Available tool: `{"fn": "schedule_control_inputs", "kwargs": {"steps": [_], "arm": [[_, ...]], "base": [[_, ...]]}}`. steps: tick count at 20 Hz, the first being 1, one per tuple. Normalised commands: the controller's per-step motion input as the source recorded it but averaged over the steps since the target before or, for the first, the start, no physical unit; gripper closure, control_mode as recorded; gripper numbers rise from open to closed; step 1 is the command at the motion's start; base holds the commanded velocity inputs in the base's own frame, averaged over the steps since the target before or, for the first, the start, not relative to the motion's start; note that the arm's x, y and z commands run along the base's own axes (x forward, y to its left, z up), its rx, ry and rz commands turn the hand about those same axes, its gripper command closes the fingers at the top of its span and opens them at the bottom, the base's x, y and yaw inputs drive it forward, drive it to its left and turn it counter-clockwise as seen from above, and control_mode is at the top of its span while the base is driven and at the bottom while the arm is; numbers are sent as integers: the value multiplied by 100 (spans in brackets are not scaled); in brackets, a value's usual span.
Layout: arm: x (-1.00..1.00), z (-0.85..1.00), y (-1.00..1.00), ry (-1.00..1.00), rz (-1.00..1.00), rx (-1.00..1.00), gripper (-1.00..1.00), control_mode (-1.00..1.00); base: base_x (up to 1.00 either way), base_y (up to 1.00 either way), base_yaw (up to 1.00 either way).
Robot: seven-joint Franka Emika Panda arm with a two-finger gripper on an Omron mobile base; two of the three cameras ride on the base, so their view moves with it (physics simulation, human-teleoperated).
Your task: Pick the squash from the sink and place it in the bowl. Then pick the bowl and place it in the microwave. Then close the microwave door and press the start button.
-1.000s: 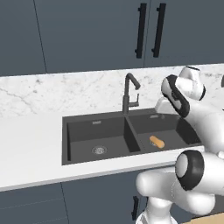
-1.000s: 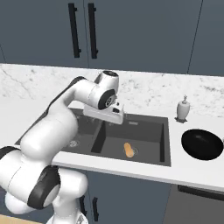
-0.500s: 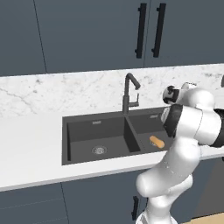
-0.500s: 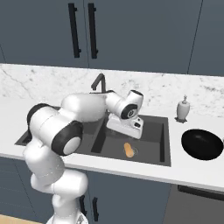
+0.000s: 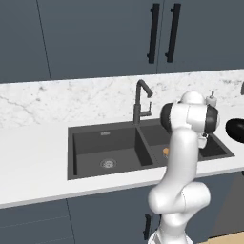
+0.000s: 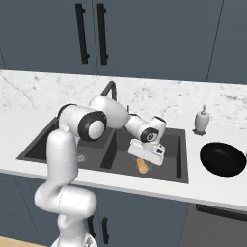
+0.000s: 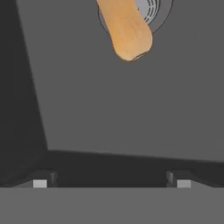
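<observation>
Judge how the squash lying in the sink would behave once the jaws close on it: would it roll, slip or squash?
The squash looks rounded and oblong, so a nudge would probably roll it across the flat floor of the sink. Its skin appears smooth, so it might slip from a grip near the tapered end. It seems firm and small, likely light and unlikely to deform.

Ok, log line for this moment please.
stage: reach for squash | gripper: open, above sink, holding nothing | squash: on drain | bowl: on counter
</observation>
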Motion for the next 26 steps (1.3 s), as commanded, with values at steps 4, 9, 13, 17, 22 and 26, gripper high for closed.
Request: {"fn": "schedule_control_inputs", "kwargs": {"steps": [4,9,13,17,22,26], "arm": [[25,-49,0,3,0,0,-100,-100],[35,-41,0,0,0,0,-100,-100],[52,-36,12,-4,0,0,-100,-100],[39,-59,6,-2,0,-2,-100,-100],[46,-44,2,-1,1,-2,-100,-100],[50,-51,2,0,4,-4,-100,-100]], "base": [[0,0,0],[0,0,0],[0,0,0],[0,0,0],[0,0,0],[0,0,0]]}}
